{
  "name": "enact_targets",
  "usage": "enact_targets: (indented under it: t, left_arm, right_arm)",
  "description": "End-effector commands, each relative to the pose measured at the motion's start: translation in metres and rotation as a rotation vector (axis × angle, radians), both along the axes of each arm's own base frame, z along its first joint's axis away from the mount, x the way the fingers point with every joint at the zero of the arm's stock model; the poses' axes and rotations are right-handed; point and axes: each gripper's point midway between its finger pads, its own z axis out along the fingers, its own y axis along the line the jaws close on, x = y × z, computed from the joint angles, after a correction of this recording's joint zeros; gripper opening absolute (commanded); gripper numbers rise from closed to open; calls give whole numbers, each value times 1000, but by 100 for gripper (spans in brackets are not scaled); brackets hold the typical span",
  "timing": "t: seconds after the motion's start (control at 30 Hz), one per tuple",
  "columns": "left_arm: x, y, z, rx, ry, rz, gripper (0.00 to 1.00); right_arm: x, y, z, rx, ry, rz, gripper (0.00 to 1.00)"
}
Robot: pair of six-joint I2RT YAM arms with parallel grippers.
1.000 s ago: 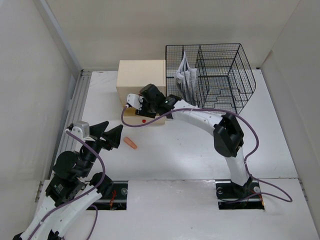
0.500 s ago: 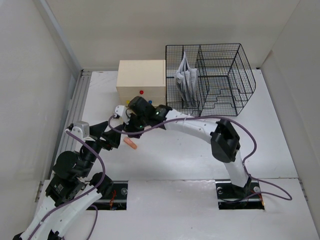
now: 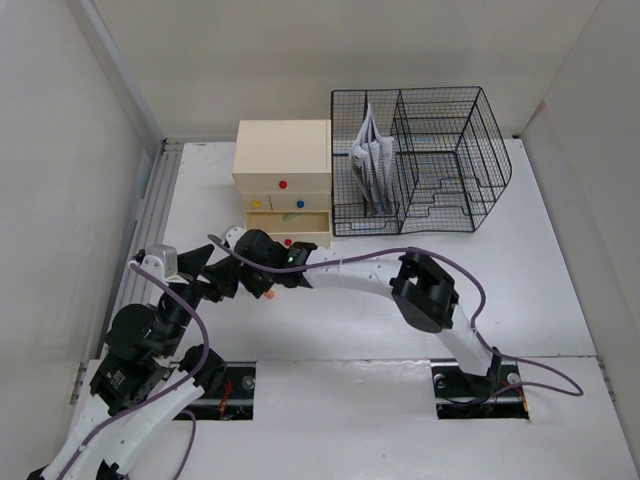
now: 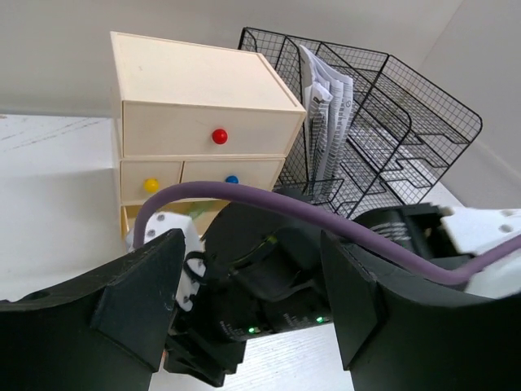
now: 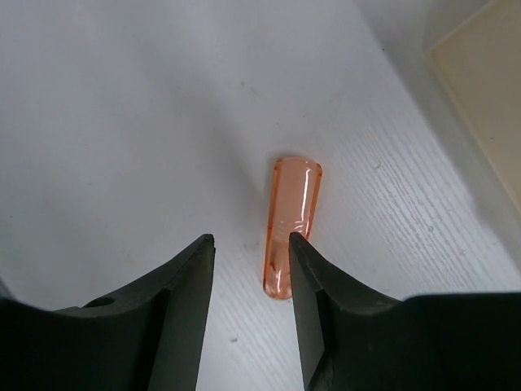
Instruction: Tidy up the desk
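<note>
The white desk [image 3: 350, 335] holds a small orange translucent tube [image 3: 268, 295], lying flat in front of the drawer box. My right gripper [image 3: 258, 284] hangs low over it, open. In the right wrist view the tube [image 5: 291, 224] lies on the desk [image 5: 122, 122] with its near end beside the right finger's inner face [image 5: 308, 269]; the right gripper [image 5: 251, 244] holds nothing. My left gripper [image 3: 218, 274] is open and empty just left of the right wrist. In the left wrist view it [image 4: 252, 281] frames the right arm's black wrist.
A cream drawer box [image 3: 283, 180] with coloured knobs stands at the back, its bottom drawer [image 3: 285, 224] pulled out. A black wire-mesh rack [image 3: 430, 160] with papers [image 3: 370, 160] stands to its right. Grey slotted rails [image 3: 150, 215] run along the left edge.
My right gripper has moved from the drawer box's front down and left to hang over the orange tube. The left arm has barely moved.
</note>
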Motion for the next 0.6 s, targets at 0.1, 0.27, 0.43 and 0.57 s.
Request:
enact_targets:
  t: [0.1, 0.27, 0.43, 0.57]
  left_arm:
    - [-10, 4, 28, -70, -100, -22, 65]
    - [-13, 4, 29, -80, -114, -31, 65]
    - [-13, 4, 29, -80, -114, -31, 65]
    - [-13, 4, 29, -80, -114, -31, 65]
  right_arm:
    - [19, 7, -24, -23, -44, -104, 47]
    - [26, 2, -34, -59, -68, -137, 47]
    - [28, -1, -46, -85, -74, -150, 47]
    - [23, -4, -59, -114, -49, -135, 44]
